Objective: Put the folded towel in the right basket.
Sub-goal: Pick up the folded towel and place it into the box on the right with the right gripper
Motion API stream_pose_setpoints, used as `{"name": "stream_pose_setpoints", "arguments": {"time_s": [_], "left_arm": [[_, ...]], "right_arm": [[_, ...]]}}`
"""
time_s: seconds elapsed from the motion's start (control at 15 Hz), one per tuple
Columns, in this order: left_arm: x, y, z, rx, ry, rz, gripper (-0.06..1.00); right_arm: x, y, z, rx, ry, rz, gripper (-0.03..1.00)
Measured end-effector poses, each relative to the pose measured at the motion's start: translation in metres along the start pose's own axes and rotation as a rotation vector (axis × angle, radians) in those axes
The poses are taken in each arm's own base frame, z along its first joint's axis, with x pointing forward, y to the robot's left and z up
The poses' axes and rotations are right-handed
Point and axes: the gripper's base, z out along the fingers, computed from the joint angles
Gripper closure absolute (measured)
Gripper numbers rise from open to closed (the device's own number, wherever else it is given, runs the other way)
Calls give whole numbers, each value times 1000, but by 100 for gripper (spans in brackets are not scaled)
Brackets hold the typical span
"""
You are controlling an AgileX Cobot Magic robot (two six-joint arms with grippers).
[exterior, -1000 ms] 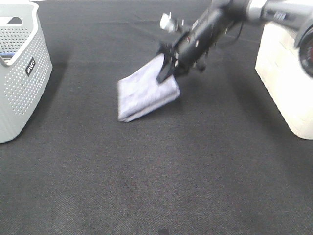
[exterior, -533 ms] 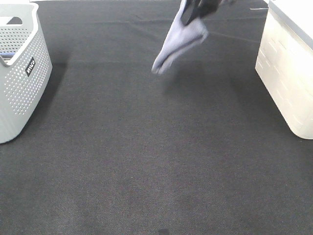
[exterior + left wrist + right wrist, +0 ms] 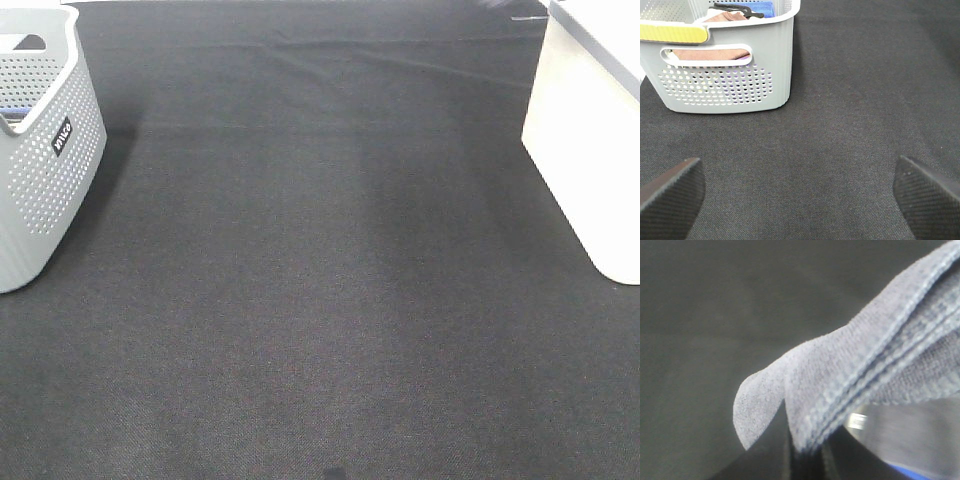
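Right tool [image 3: 807, 466]: closed on the folded towel [image 3: 860, 375], pinching its stacked edges between dark fingers, visible only as a sliver under the cloth. Held up off the dark table [image 3: 700, 315], pale lilac-grey layers fanning up and away from the grip, one rounded corner drooping just beside the tool. Seen only through the right wrist camera, close and partly blurred. Past the towel, on the side away from that drooping corner, a pale blurred surface with a touch of blue; cannot tell what.

Left tool [image 3: 800, 200]: spread wide, holding nothing, both textured black fingertips [image 3: 671, 192] hovering well above the table. Ahead of it and off toward one fingertip's side, the grey basket [image 3: 725, 75], perforated, upright on the table, well apart from the fingertips. Inside, a brownish cloth [image 3: 707, 52] showing through the handle slot, a blue cloth [image 3: 762, 7] and something black on top. Along the rim nearest the tool, a yellow strip [image 3: 672, 32].

From the high camera: grey basket at the left edge, white right basket [image 3: 585, 150] at the right edge, well apart, with the cloth-covered table between them and a crease across its far part.
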Motion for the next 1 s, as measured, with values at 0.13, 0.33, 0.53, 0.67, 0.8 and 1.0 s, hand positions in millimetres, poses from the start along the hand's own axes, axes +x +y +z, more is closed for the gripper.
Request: {"name": "stream_pose_setpoints", "arguments": {"time_s": [0.13, 0.33, 0.53, 0.67, 0.8, 1.0], "left_arm": [[0, 0, 0, 0, 0, 0, -2], [0, 0, 0, 0, 0, 0, -2], [0, 0, 0, 0, 0, 0, -2], [0, 0, 0, 0, 0, 0, -2], [0, 0, 0, 0, 0, 0, -2], [0, 0, 0, 0, 0, 0, -2]], "right_arm": [[3, -33, -12, 62, -13, 80, 90], [22, -68, -2, 143, 71, 137, 90], [52, -83, 26, 213, 229, 126, 90], [68, -87, 44, 212, 308, 123, 90], [77, -90, 59, 212, 354, 121, 90], [79, -90, 63, 214, 361, 141, 44]]}}
